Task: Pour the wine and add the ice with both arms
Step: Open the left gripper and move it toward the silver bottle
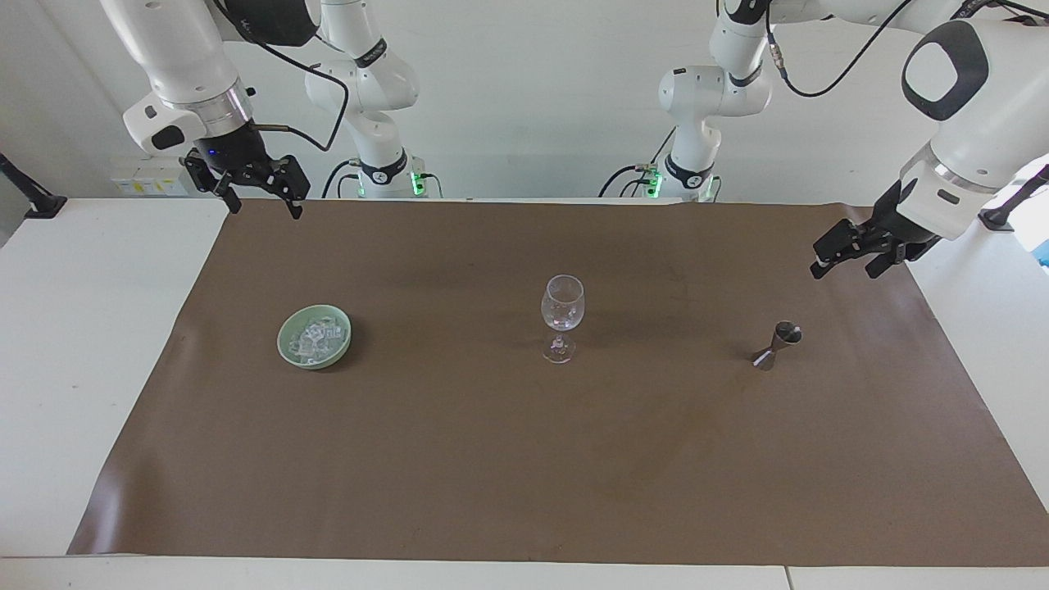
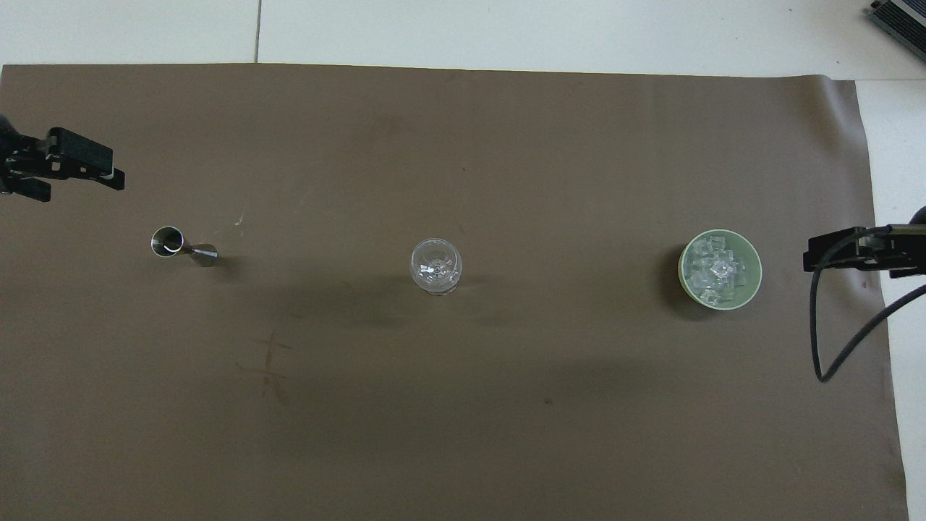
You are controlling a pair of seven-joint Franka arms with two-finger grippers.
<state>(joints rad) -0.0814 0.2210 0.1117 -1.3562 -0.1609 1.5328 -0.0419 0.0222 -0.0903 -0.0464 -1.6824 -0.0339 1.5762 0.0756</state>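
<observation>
Facing view: brown paper sheet (image 1: 524, 459) spread over white table (image 1: 74, 344), three items in a row across its middle, well apart from one another. Green bowl (image 1: 287, 348) toward the right arm's end, filled with ice (image 1: 315, 338), a heap of clear cubes. Wine glass (image 1: 562, 315) upright at the centre; contents not readable through the clear bowl. Metal jigger (image 1: 775, 345) upright toward the left arm's end, its open cup up; contents not visible. Nothing between the jigger and the glass, nor between the glass and the bowl. Right gripper (image 1: 261, 199) raised over the sheet's edge at the robots' end, fingers spread, empty. Left gripper (image 1: 844, 262) raised and tilted over the sheet at the left arm's end, fingers spread, empty, touching nothing. Overhead: left gripper (image 2: 69, 165) just inside the frame edge, right gripper (image 2: 832, 257) beside the bowl (image 2: 754, 253).
</observation>
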